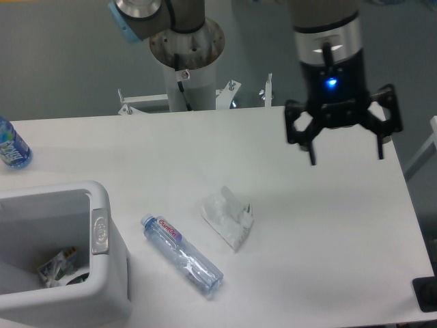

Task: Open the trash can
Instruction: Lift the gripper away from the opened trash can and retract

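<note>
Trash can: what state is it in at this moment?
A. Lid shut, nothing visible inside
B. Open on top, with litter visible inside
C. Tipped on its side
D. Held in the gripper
B. The trash can stands upright at the table's left front with its top open, and crumpled litter shows inside; the gripper hangs open far off over the right side of the table, holding nothing.

We see a white table (287,225) with rounded corners filling most of the view, its surface evenly lit and casting only soft shadows. Behind it we note a plain grey-green backdrop (61,61). At the lower right edge we find a small dark block (426,295), partly cut off.
</note>
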Robot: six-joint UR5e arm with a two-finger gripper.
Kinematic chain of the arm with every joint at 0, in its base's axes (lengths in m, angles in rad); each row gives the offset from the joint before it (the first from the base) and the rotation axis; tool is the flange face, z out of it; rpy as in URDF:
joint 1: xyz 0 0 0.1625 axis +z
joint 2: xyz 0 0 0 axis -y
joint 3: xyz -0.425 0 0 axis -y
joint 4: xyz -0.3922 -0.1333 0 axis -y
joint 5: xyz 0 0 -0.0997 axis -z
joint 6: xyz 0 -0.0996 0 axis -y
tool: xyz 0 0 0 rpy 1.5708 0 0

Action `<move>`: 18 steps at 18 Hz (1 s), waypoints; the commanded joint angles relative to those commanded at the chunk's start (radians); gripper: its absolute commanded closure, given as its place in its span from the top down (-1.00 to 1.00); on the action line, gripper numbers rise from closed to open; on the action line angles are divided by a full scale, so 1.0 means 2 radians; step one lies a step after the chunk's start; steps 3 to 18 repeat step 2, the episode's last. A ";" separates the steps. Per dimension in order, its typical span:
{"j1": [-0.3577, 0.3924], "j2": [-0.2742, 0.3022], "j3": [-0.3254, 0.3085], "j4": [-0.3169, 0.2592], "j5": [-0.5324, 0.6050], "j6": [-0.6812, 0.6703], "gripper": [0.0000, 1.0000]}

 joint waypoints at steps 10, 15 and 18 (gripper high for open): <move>0.013 0.005 -0.007 0.000 0.000 0.023 1.00; 0.013 0.005 -0.007 0.000 0.000 0.023 1.00; 0.013 0.005 -0.007 0.000 0.000 0.023 1.00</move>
